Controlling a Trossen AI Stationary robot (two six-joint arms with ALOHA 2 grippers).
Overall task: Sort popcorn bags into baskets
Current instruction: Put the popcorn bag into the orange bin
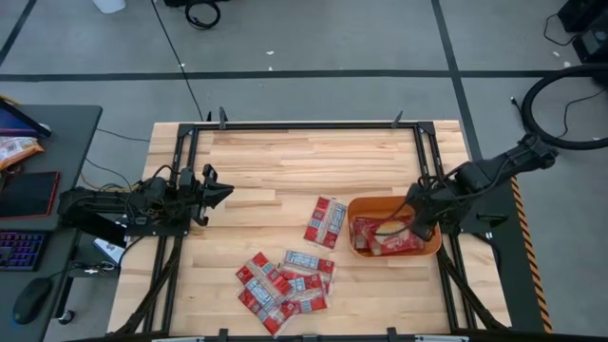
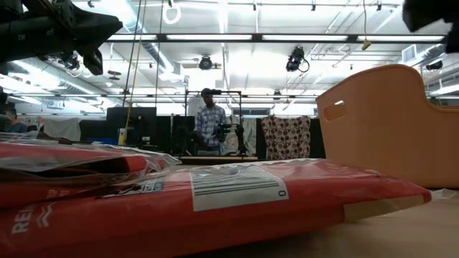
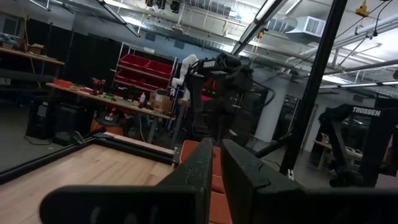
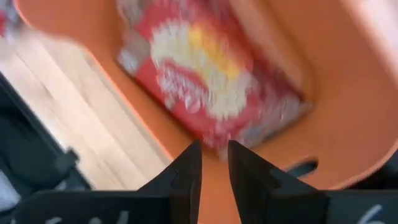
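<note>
The orange basket (image 1: pixel 432 249) stands at the table's right, with red popcorn bags (image 1: pixel 385 237) lying inside it. My right gripper (image 4: pixel 214 149) hangs over the basket (image 4: pixel 348 124), pointing steeply down. Its fingers stand a little apart with nothing between them, above a red bag (image 4: pixel 205 81) that lies in the basket. Several more bags (image 1: pixel 285 280) lie in a loose pile near the table's front, and one more (image 1: pixel 326 221) lies just left of the basket. My left gripper (image 1: pixel 226 190) waits shut at the table's left, clear of everything.
Black frame rails (image 1: pixel 185 171) run along the table's sides and far edge. A desk with a keyboard, a mouse and an orange-yellow snack bag (image 1: pixel 14 147) stands left of the table. A person (image 2: pixel 210 122) stands far off in the room behind.
</note>
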